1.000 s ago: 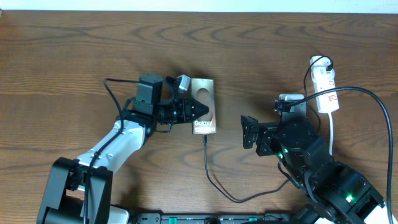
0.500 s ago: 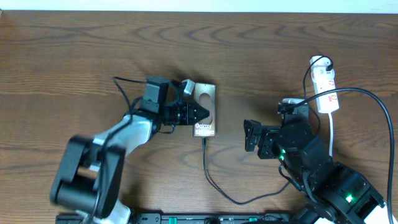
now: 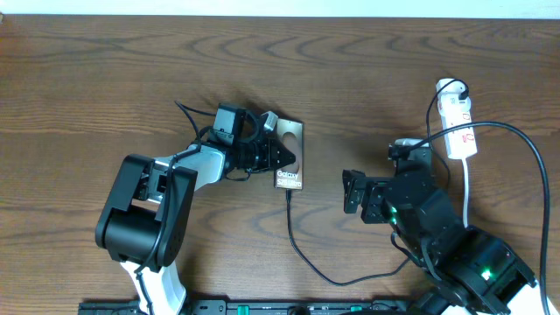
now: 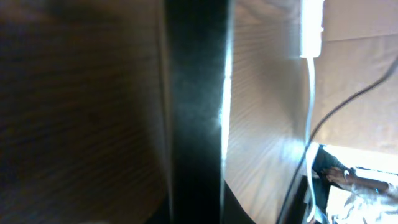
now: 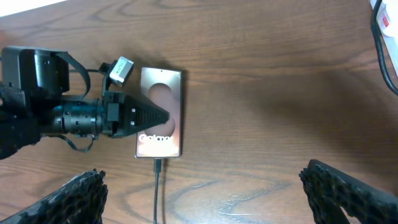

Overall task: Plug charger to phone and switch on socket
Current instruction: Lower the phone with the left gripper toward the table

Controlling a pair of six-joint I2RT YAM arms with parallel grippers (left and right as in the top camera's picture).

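Note:
The bronze phone (image 3: 293, 156) lies flat on the table with its "Galaxy" lettering up, and it also shows in the right wrist view (image 5: 163, 102). The black charger cable (image 3: 293, 236) meets the phone's near edge with its connector tip (image 5: 157, 167), loops right and runs up to the white socket strip (image 3: 456, 122) at the far right. My left gripper (image 3: 282, 156) is shut to a point, its tips over the phone's left side at the dark oval mark (image 5: 158, 116). My right gripper (image 3: 352, 191) is open and empty, right of the phone (image 5: 205, 196).
The strip's white cord (image 3: 467, 188) runs down beside my right arm. In the left wrist view a dark band fills the middle, with the white strip (image 4: 311, 28) and its cord to the right. A small silver part (image 5: 122, 67) sits on the left wrist.
My left arm has swung in and folded closer to the phone, its wrist turned. The gripper tips have come down toward the phone. The right arm has hardly moved.

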